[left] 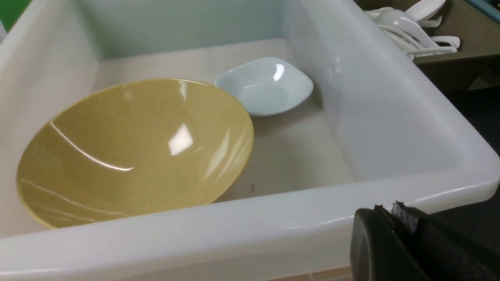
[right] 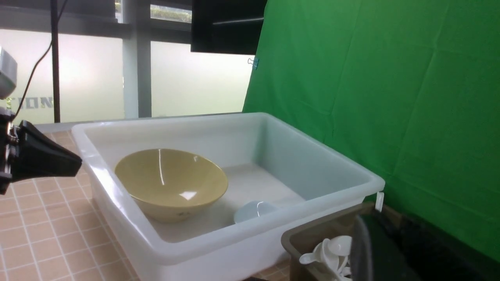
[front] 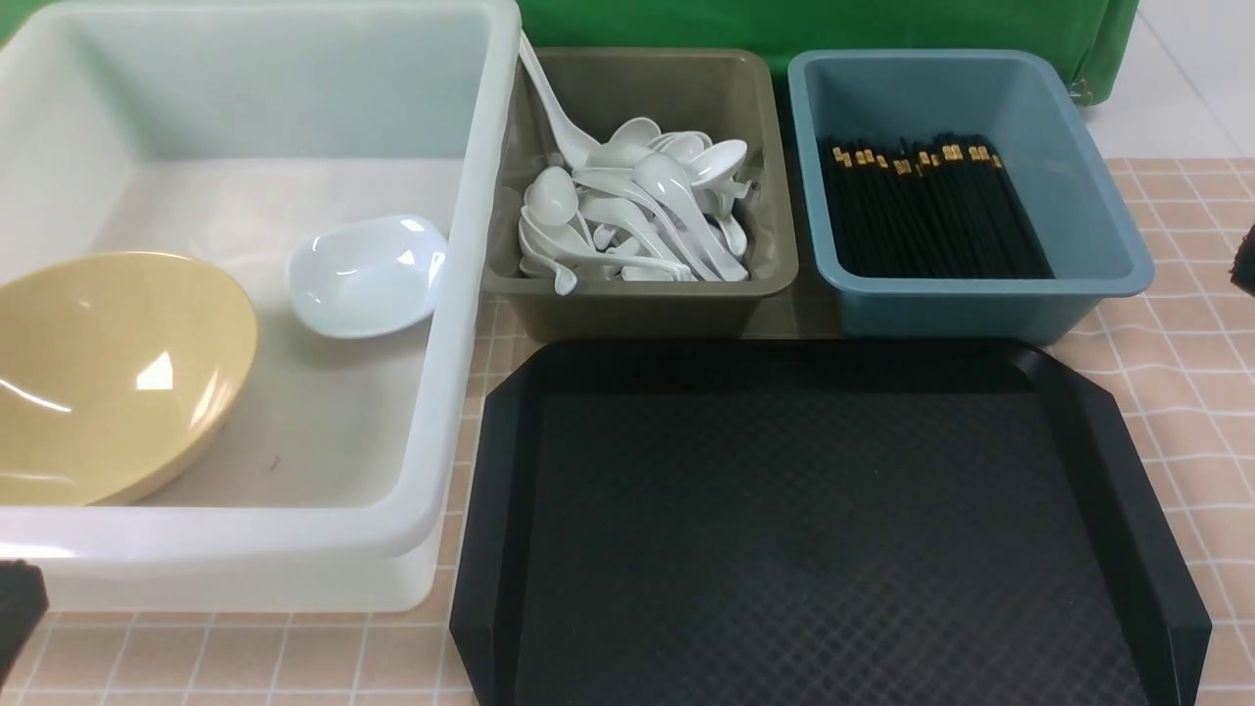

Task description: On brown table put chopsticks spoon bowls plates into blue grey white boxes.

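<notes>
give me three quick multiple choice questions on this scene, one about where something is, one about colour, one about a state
1. Where is the small white dish?
A. on the black tray
B. in the white box, beside the yellow bowl
C. in the blue box

2. What colour is the box holding the chopsticks?
A. blue
B. olive-grey
C. white

3. How does the yellow bowl sit?
A. upside down
B. flat and level
C. tilted, leaning against the box wall

Answers:
1. B, it lies on the floor of the white box, apart from the bowl.
2. A, the black sticks fill the blue box; the spoons are in the grey box.
3. C, its rim stands higher on one side in the front view.
</notes>
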You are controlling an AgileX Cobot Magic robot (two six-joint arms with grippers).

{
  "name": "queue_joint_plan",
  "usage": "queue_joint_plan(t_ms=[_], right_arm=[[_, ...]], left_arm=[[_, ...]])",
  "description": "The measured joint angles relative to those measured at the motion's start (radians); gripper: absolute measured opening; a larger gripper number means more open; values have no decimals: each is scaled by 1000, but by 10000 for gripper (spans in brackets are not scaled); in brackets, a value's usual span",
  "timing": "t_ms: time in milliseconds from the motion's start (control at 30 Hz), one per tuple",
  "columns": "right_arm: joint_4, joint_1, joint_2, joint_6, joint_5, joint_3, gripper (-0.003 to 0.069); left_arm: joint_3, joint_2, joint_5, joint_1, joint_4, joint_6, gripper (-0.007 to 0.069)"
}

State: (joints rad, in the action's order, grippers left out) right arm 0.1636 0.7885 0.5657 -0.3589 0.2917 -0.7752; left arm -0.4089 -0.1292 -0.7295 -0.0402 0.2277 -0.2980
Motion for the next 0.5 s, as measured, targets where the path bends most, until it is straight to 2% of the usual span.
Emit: queue_joint_plan(t_ms=[500], right_arm=[[-6,0,-13,-3,-12,19,140]], left_arm=[[9,0,-5,0,0,0,4]])
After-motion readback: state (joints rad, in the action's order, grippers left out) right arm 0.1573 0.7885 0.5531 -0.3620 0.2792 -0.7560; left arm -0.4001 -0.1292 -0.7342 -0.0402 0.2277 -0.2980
